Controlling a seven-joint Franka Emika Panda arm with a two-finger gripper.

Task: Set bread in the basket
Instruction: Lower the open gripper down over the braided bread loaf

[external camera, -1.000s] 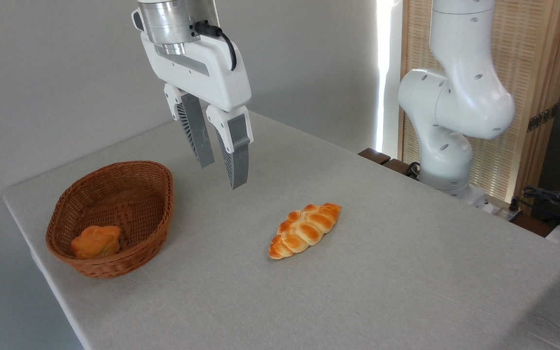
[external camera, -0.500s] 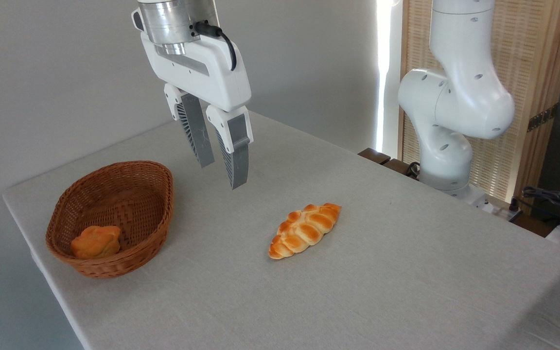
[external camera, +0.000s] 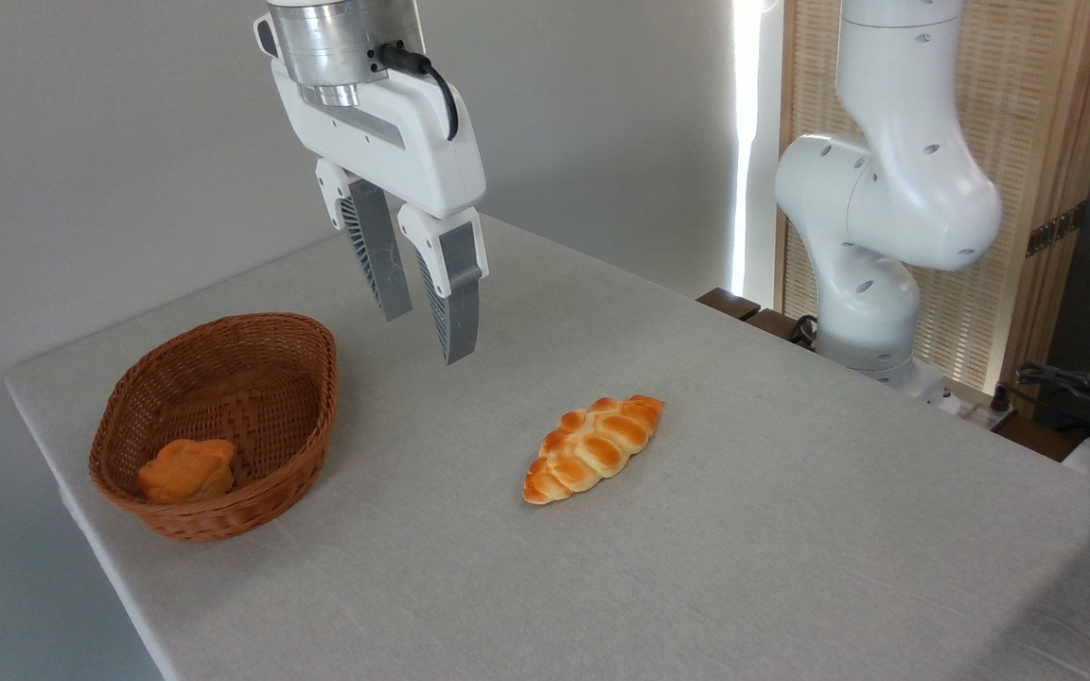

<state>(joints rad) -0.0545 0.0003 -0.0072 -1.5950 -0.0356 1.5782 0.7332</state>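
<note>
The surface (external camera: 696, 567) wears matt, finely woven grey cloth. The basket (external camera: 299, 445) is rough reddish-brown wicker. The bread (external camera: 592, 448) has a glossy golden crust. The pincer (external camera: 427, 336) has ribbed grey fingers under smooth white plastic and a brushed metal collar (external camera: 332, 38).

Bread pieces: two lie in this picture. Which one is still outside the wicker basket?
The long braided golden loaf, lying on the bare table; the small lumpy orange bun sits inside the reddish-brown woven basket.
</note>
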